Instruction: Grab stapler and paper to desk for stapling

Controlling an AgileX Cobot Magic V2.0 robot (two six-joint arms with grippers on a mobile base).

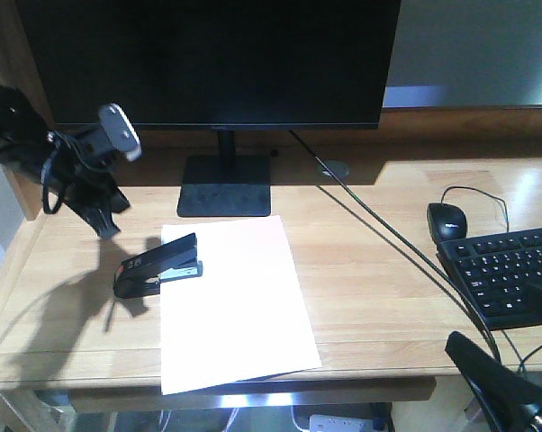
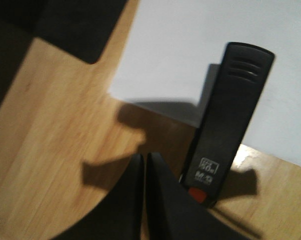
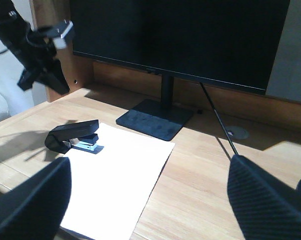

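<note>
Stapler and paper lay together on the counter, both arms empty.

Nearest us, the right gripper (image 3: 148, 200) had its fingers spread wide. One white paper (image 1: 235, 301) lay on the counter (image 1: 388, 297), overhanging its front edge. One stapler (image 1: 158, 265) gripped its left edge, long axis across the sheet. Beyond, the left gripper (image 2: 144, 200), fingers pressed together, hovered nearer, just behind the stapler's hinge end.
</note>
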